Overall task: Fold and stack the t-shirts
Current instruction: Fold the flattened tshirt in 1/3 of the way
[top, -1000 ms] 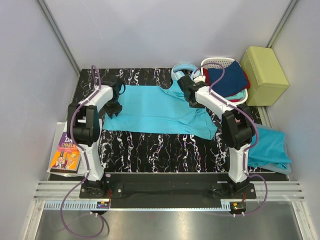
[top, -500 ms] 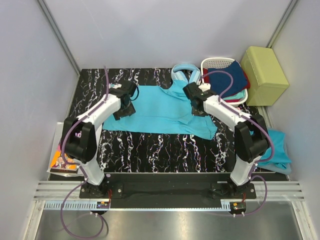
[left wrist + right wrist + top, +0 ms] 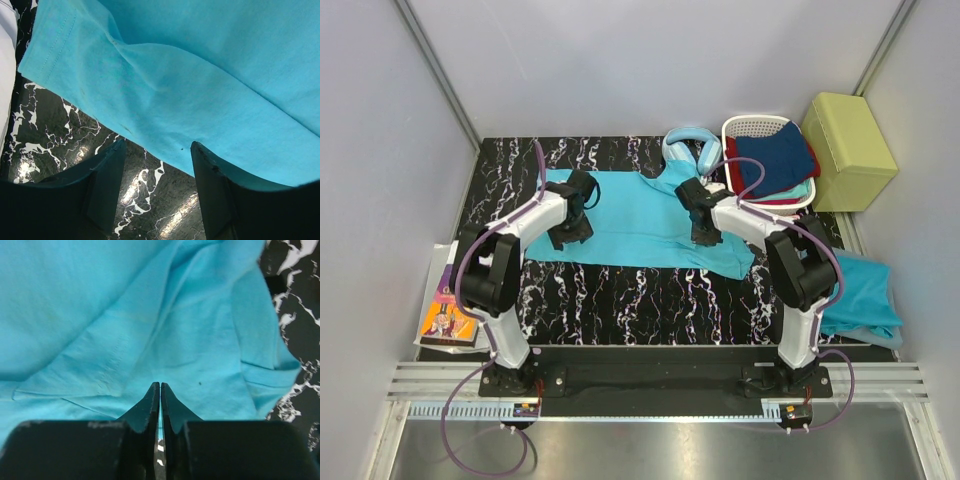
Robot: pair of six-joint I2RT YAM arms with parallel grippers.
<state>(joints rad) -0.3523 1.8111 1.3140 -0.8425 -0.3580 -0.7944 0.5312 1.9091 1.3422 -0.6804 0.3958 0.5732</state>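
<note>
One turquoise t-shirt (image 3: 630, 225) lies spread on the black marbled table (image 3: 620, 300), rumpled at its right sleeve. My left gripper (image 3: 572, 228) hovers over the shirt's left part, open; in the left wrist view its fingers (image 3: 159, 145) straddle the shirt's (image 3: 200, 75) edge with bare table between them. My right gripper (image 3: 703, 232) is over the folds by the right sleeve. In the right wrist view its jaws (image 3: 160, 385) are shut together, with the cloth (image 3: 100, 300) beyond the tips and nothing visibly pinched. A second t-shirt (image 3: 860, 295) lies bunched off the table's right edge.
Pale blue headphones (image 3: 692, 145) lie at the table's back, touching the shirt's back sleeve. A white basket (image 3: 750, 122) of dark blue and red clothes stands back right, with a yellow box (image 3: 848, 150) beside it. A book (image 3: 450, 305) lies off the left edge.
The left gripper has opened and moved right, onto the shirt's left part. The right gripper has shut and moved nearer and leftward over the shirt's right sleeve area.
</note>
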